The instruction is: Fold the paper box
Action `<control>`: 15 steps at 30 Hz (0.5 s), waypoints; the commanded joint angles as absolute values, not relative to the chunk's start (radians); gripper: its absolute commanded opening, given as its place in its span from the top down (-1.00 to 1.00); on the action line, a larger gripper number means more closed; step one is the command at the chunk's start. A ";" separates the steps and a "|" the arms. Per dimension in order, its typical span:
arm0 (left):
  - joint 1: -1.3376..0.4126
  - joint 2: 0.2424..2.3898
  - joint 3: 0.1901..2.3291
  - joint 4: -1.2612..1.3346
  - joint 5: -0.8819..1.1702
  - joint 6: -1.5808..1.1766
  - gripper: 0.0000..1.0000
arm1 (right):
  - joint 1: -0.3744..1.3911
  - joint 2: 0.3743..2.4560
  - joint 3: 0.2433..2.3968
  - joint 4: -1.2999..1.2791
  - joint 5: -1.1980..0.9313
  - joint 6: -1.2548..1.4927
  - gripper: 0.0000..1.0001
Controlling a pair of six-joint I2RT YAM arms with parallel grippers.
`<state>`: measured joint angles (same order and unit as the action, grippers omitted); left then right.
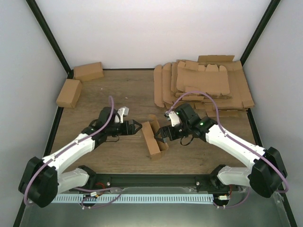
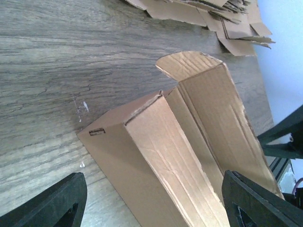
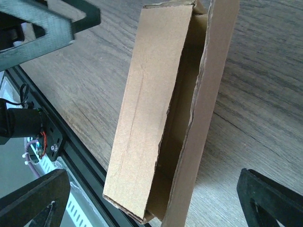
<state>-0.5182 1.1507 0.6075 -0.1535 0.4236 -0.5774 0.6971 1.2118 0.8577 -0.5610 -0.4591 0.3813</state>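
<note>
Walls (image 1: 142,33), plain white, enclose a wooden surface (image 1: 123,94); flat blanks (image 1: 203,87) are stacked far right and two closed boxes (image 1: 88,71) sit far left. Near the centre lies the paper box (image 1: 154,141), long sides raised into a trough but its lid and rounded end flap unclosed, so folding seems about half done. Left pincer (image 1: 137,126) and right pincer (image 1: 162,135) flank it, both spread wide, gripping nothing.

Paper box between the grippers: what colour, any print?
Plain brown cardboard, unprinted; the paper box shows best in the right wrist view.
</note>
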 commanded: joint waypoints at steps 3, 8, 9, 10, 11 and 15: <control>-0.532 1.017 0.515 -0.190 0.486 -0.684 -0.56 | 0.703 1.213 0.895 -0.552 -0.438 0.401 -1.00; -0.607 0.914 0.400 -0.125 0.513 -0.835 -0.46 | 0.703 1.228 0.890 -0.519 -0.440 0.416 -1.00; -0.624 0.894 0.385 -0.124 0.506 -0.857 -0.38 | 0.703 1.231 0.890 -0.513 -0.444 0.420 -1.00; -0.638 0.874 0.373 -0.124 0.502 -0.876 -0.30 | 0.702 1.234 0.891 -0.506 -0.445 0.422 -1.00; -0.652 0.855 0.361 -0.123 0.498 -0.895 -0.22 | 0.703 1.241 0.893 -0.499 -0.446 0.424 -1.00; -0.702 0.832 0.300 -0.045 0.523 -0.967 0.01 | 0.703 1.262 0.903 -0.487 -0.452 0.429 -0.99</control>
